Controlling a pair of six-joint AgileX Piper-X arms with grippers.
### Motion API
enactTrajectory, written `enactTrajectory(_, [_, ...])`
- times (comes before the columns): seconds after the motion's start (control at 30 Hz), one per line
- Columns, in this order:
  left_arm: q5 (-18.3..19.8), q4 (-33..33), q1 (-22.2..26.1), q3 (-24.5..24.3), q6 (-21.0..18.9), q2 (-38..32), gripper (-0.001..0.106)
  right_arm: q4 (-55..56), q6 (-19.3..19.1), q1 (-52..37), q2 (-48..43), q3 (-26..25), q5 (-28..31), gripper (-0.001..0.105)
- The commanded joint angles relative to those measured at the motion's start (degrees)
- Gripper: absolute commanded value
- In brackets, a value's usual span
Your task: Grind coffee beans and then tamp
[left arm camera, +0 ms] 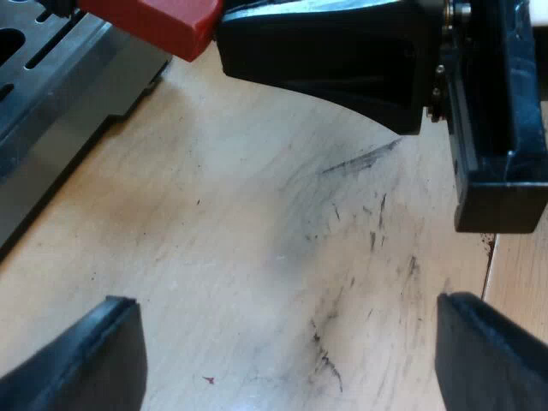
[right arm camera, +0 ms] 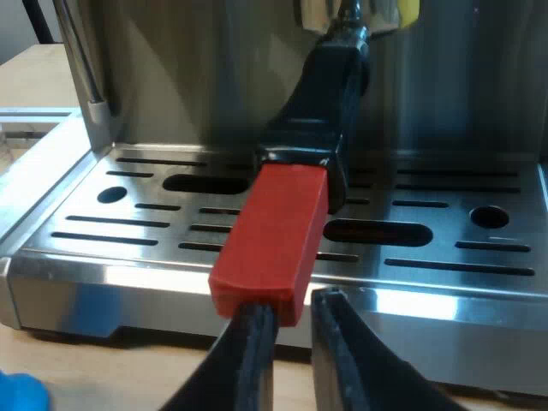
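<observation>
The holder's dark handle (right arm camera: 330, 94) is locked into the espresso machine's front (right arm camera: 197, 77) and sticks out over the drip tray (right arm camera: 128, 227). Its red end (right arm camera: 270, 235) points at my right gripper (right arm camera: 294, 312), whose fingers stand close together just under the red tip, with only a narrow slit between them and nothing in it. From the left wrist view the red end (left arm camera: 158, 21) meets the right gripper (left arm camera: 227, 38) tip to tip. My left gripper (left arm camera: 291, 306) hangs open over the bare wooden table (left arm camera: 257, 223), below the handle.
The drip tray's edge (left arm camera: 51, 86) lies close beside the left gripper. A steam wand (right arm camera: 86, 60) hangs at the machine's side. A blue object (right arm camera: 17, 390), perhaps the tamper, sits on the table below the tray. The wood is smeared with dark coffee marks (left arm camera: 360, 160).
</observation>
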Motion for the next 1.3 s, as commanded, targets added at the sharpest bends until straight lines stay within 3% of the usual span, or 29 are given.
enactTrajectory(0.03, [0.7,-0.7,-0.3,-0.1,0.0,0.0,0.071,1.0,-0.2,0.1,-0.5,-1.2,4.6,0.015])
enactTrajectory(0.27, [0.7,-0.7,-0.3,-0.1,0.0,0.0,0.071,9.8,5.3,4.0,-0.5,-1.2,5.1,0.015])
enactTrajectory(0.5, [0.4,-0.3,-0.3,-0.1,0.0,-0.5,0.071,10.4,5.2,6.4,-1.0,-1.2,8.4,0.015])
enactTrajectory(0.57, [0.4,-0.2,-0.3,-0.1,0.0,-0.7,0.071,10.4,2.5,8.2,-3.0,-1.2,14.8,0.015])
enactTrajectory(0.77, [0.3,2.7,-0.3,-0.1,-1.0,-9.2,0.071,10.4,-0.1,8.5,-8.3,-1.2,15.8,0.015])
enactTrajectory(0.9, [-0.9,4.0,-0.3,-0.1,-1.0,-13.8,0.071,10.4,-3.2,8.5,-12.4,-1.2,15.8,0.030])
enactTrajectory(0.97, [-4.2,4.1,-0.3,-0.1,-1.0,-15.6,0.071,10.4,-3.3,8.5,-15.0,-1.2,15.6,0.045])
enactTrajectory(1.07, [-8.8,4.1,-0.3,-0.1,-0.9,-16.9,0.071,10.4,-3.8,8.5,-18.1,-1.2,14.1,0.058])
enactTrajectory(1.17, [-12.0,4.1,-0.3,-0.1,-0.9,-16.9,0.071,10.4,-6.1,8.5,-20.3,-1.8,12.8,0.059])
enactTrajectory(1.3, [-12.5,4.1,-0.3,-0.1,-0.9,-16.9,0.071,11.3,-6.5,8.3,-21.5,-3.5,12.7,0.059])
